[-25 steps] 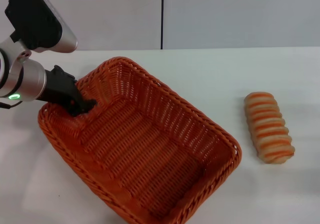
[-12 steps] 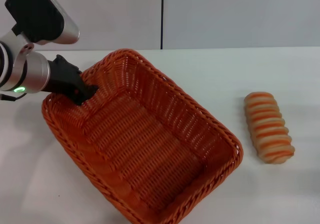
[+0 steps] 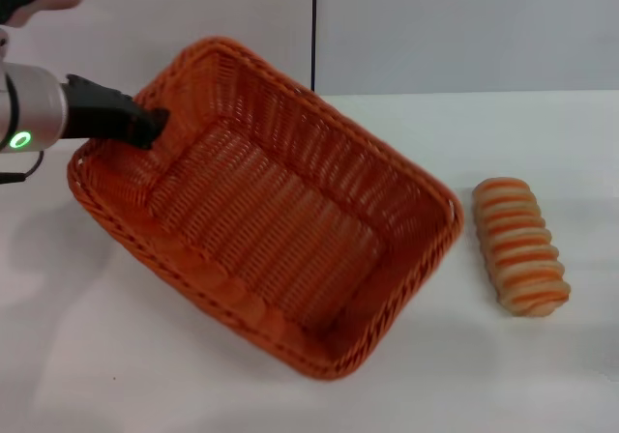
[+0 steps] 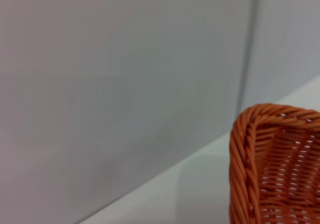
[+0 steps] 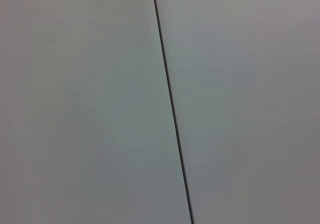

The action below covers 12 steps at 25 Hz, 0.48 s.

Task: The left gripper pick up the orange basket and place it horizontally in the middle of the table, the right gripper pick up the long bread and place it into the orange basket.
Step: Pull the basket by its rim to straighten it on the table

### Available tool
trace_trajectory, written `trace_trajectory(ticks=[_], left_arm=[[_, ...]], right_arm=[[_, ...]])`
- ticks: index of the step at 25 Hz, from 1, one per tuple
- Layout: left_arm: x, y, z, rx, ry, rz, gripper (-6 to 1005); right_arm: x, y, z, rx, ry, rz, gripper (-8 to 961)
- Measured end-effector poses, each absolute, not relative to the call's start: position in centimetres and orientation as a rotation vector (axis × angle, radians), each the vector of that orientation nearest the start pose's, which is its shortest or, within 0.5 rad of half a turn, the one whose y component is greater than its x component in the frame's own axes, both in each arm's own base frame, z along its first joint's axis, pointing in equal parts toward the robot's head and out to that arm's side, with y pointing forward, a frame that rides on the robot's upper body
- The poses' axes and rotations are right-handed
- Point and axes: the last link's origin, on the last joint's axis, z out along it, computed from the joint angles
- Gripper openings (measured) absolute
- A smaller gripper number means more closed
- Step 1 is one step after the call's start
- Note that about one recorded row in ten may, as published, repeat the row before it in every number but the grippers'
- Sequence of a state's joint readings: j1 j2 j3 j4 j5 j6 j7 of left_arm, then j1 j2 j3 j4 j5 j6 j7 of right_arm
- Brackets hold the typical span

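Leftmost, the left end effector (image 3: 145, 129) is clamping the left short rim of the orange basket (image 3: 280, 220), its black fingers closed over the braided edge. Centrally, the basket is held skewed above the white tabletop (image 3: 542, 375), its far corner overlapping the wall. Rightward, the long bread (image 3: 518, 245) is resting on the tabletop, near the basket yet apart from it.
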<state>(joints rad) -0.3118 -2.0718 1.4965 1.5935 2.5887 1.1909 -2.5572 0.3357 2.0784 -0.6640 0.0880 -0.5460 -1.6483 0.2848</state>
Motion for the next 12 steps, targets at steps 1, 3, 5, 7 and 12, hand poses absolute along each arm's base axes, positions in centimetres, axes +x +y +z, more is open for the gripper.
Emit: trace_trajectory(ticks=[1, 3, 5, 7, 12], left_arm=[[-20.4, 34.7, 3.6, -2.225, -0.854, 0.075, 230], [-20.7, 34.6, 3.8, -2.200, -0.881, 0.060, 221], [-20.7, 34.6, 3.8, -2.200, -0.881, 0.060, 212], [-22.1, 34.5, 4.6, -2.122, -0.962, 0.021, 203], [-25.7, 33.2, 6.5, -1.964, -1.127, -0.025, 180]], right_arm=[[35.9, 25.7, 4.7, -1.222, 0.453, 0.886, 638], [35.9, 25.7, 4.8, -1.222, 0.452, 0.888, 637], [35.9, 25.9, 5.0, -1.220, 0.449, 0.900, 637], [35.8, 26.0, 5.3, -1.216, 0.455, 0.927, 637], [35.7, 26.2, 5.6, -1.230, 0.452, 0.963, 638]])
